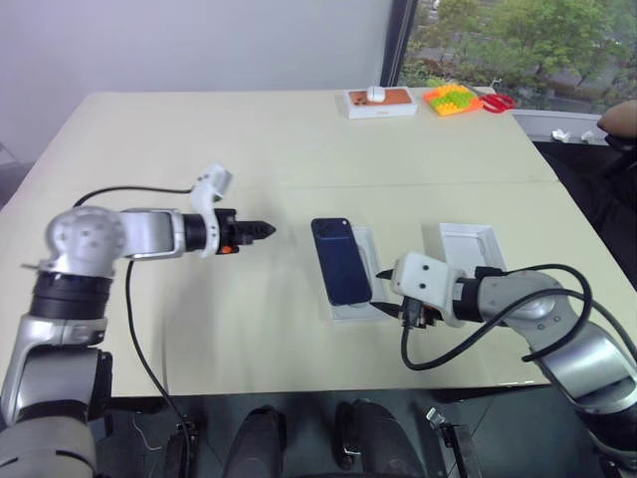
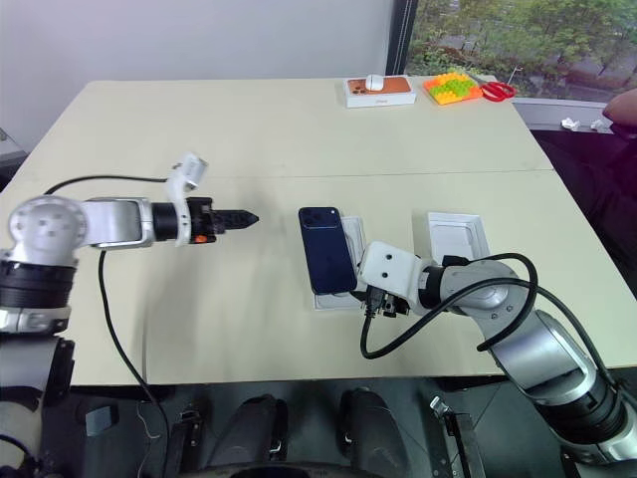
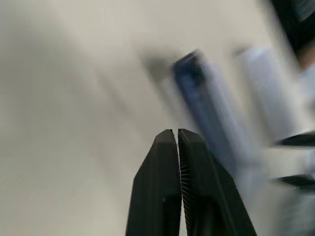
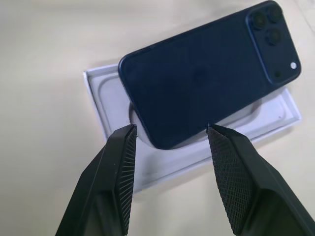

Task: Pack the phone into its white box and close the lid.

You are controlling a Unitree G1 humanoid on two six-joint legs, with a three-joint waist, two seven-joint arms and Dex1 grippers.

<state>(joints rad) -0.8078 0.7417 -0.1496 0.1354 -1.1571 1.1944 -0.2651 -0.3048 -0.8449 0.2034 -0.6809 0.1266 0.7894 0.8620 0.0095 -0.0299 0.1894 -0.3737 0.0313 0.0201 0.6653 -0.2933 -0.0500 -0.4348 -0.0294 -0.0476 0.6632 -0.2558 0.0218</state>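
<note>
Now I am keeping my right gripper (image 4: 170, 130) parted at the near end of the phone (image 1: 340, 260), with one black finger on each side of its rounded corner and nothing clamped yet. The phone is lying in the centre of the left eye view, back side up, askew over the white box (image 1: 351, 305) and not sunk inside the walls; its camera cluster is pointing to the upper part of the frame. My left gripper (image 1: 267, 230) is hanging clenched on nothing at the left of the frame, well apart from the phone. The lid (image 1: 468, 246) is waiting beside, right of centre, with its white inside up. I judge the phone as stiff, rather heavy for its thinness, and its glossy shell as slippery and easy to scratch. So I am thinking to take it across the long edges near the middle, softly, and to nudge it straight until it drops flat.
</note>
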